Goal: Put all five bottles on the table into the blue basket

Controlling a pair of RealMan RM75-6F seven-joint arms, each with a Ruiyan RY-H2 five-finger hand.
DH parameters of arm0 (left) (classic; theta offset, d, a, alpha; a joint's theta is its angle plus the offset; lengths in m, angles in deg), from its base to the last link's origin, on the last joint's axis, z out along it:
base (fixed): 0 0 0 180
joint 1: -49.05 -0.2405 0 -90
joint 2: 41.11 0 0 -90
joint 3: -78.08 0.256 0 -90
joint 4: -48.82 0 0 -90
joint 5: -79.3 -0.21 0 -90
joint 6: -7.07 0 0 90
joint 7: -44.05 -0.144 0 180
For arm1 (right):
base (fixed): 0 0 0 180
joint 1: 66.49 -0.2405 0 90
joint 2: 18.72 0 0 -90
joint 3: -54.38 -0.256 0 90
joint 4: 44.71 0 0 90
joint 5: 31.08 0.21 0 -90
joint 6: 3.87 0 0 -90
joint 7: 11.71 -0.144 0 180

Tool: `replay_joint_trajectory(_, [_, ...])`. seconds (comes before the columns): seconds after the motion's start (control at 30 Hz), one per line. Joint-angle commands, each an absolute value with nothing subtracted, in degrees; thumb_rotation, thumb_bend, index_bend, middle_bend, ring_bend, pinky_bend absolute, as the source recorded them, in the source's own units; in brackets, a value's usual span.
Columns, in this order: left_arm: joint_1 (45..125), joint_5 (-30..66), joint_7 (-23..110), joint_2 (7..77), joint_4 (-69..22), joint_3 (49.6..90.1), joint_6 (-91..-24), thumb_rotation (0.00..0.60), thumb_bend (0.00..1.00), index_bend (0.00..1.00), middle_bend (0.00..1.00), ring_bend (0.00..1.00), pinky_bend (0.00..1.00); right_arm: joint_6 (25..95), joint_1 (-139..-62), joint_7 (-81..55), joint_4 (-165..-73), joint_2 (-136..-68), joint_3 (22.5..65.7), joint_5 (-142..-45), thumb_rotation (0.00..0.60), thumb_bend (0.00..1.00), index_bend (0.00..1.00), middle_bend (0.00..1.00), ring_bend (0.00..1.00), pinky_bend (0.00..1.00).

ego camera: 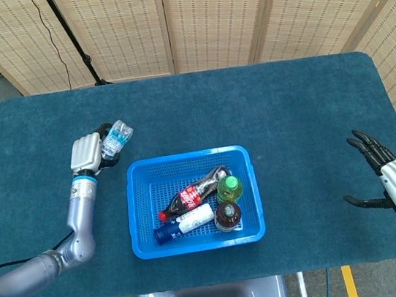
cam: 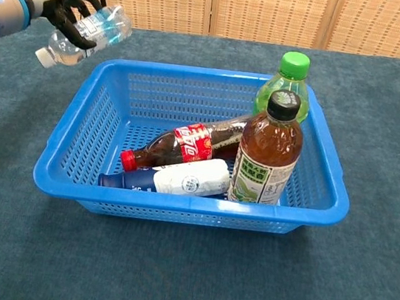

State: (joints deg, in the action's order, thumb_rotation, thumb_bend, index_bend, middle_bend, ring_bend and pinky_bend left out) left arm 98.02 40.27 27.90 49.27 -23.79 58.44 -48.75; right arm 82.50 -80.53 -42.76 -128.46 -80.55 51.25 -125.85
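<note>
My left hand (ego camera: 87, 154) (cam: 60, 2) grips a clear water bottle (ego camera: 115, 139) (cam: 86, 32) and holds it in the air, left of and behind the blue basket (ego camera: 141, 208) (cam: 77, 125). In the basket a cola bottle (ego camera: 192, 192) (cam: 186, 142) and a white-labelled blue bottle (ego camera: 185, 224) (cam: 173, 178) lie on their sides. A green-capped bottle (ego camera: 229, 188) (cam: 293, 77) and a brown tea bottle (ego camera: 227, 216) (cam: 266, 150) stand upright in it. My right hand (ego camera: 394, 180) hangs open at the table's right edge, holding nothing.
The blue-carpeted table (ego camera: 290, 121) stretches wide around the basket. Wicker screens (ego camera: 209, 14) stand behind it, with a black stand and cable (ego camera: 67, 34) at the back left.
</note>
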Motion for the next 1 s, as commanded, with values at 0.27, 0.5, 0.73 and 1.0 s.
replay_joint_trajectory(0.27, [89.99,11.64,41.87,35.06,-49.16,61.58,-56.5,0.6,0.52,0.56,0.41,0.44,0.64,82.66,-80.38,-42.27,-129.04,-80.48,51.33,-125.85,0.6,0.0,0.01,0.0,0.0,0.15])
replay_joint_trajectory(0.5, [91.38,5.28,38.71,37.26,-51.75,66.23,-53.82,0.6,0.51,0.56,0.41,0.44,0.64,82.76,-80.28,-43.07,-128.9,-80.23,51.22,-125.59,0.6,0.0,0.01,0.0,0.0,0.15])
replay_joint_trajectory(0.73, [93.82,8.13,33.64,44.69,-46.18,67.11,-51.27,0.6,0.51,0.56,0.41,0.44,0.64,82.77,-80.31,-43.87,-128.51,-80.09,51.15,-125.51,0.6,0.0,0.01,0.0,0.0,0.15])
replay_joint_trajectory(1.0, [96.02,11.26,28.79,51.11,-39.53,66.71,-50.21,0.6,0.5,0.54,0.41,0.39,0.6,82.53,-80.44,-44.39,-128.17,-80.07,51.1,-125.4,0.6,0.0,0.01,0.0,0.0,0.15])
